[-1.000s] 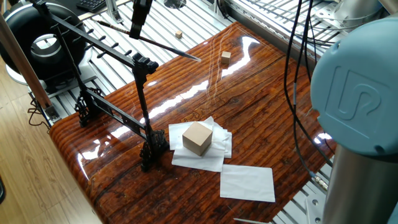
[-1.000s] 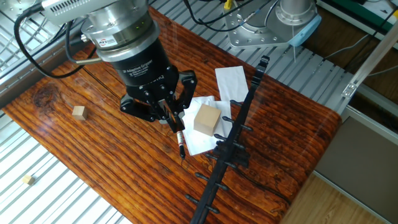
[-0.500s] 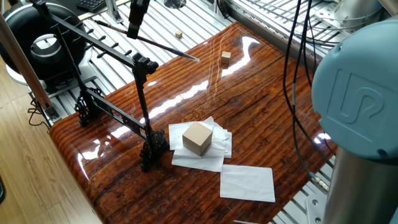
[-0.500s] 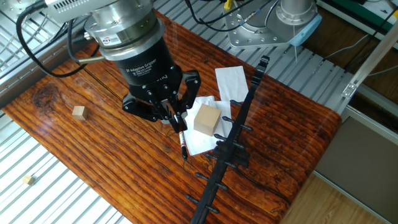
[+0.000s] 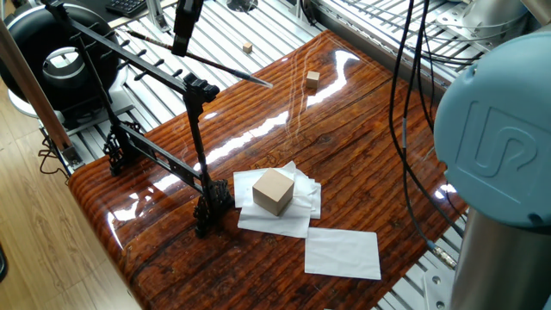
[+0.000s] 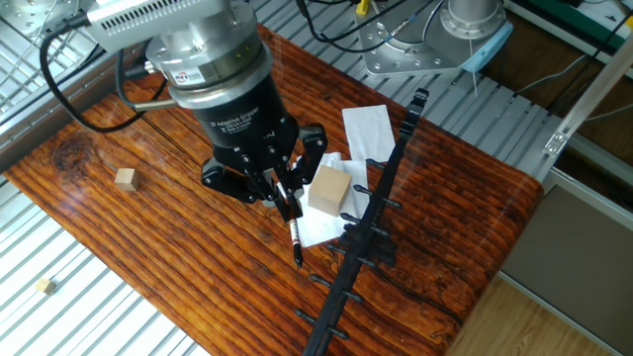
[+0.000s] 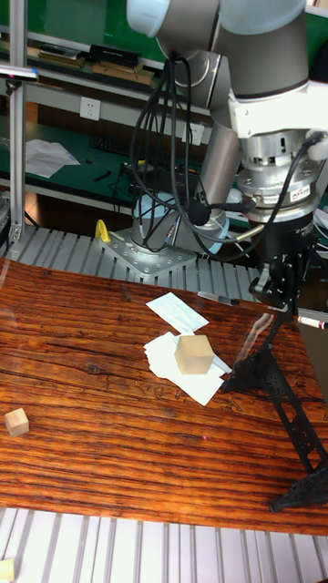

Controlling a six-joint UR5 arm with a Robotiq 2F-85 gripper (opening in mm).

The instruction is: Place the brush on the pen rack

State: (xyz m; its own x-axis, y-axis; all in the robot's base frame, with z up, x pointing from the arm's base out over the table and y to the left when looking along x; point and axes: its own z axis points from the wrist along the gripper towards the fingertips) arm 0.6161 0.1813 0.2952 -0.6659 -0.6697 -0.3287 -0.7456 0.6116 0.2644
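The brush [image 5: 224,66] is a thin dark stick held level, high above the table's far side. My gripper [image 5: 181,41] is shut on it near its middle. From the other fixed view the gripper [image 6: 280,188] points down with the brush [image 6: 295,237] sticking out below it, just left of the pen rack [image 6: 381,203]. The pen rack [image 5: 196,129] is a black frame with a slanted pegged bar; the brush hangs just above and beside that bar. In the tall fixed view the gripper [image 7: 278,303] holds the brush [image 7: 219,297] over the rack's upper end [image 7: 273,373].
A tan box [image 5: 273,190] sits on white paper sheets [image 5: 343,252] beside the rack's near foot. Small wooden cubes [image 5: 312,79] [image 6: 125,178] lie on the wooden table [image 5: 362,172] and the metal slats. Black cables [image 5: 405,103] hang on the right. A round black device [image 5: 60,60] stands at far left.
The gripper has carried the brush a little sideways toward the pen rack's bar. The box, papers and cubes have stayed put.
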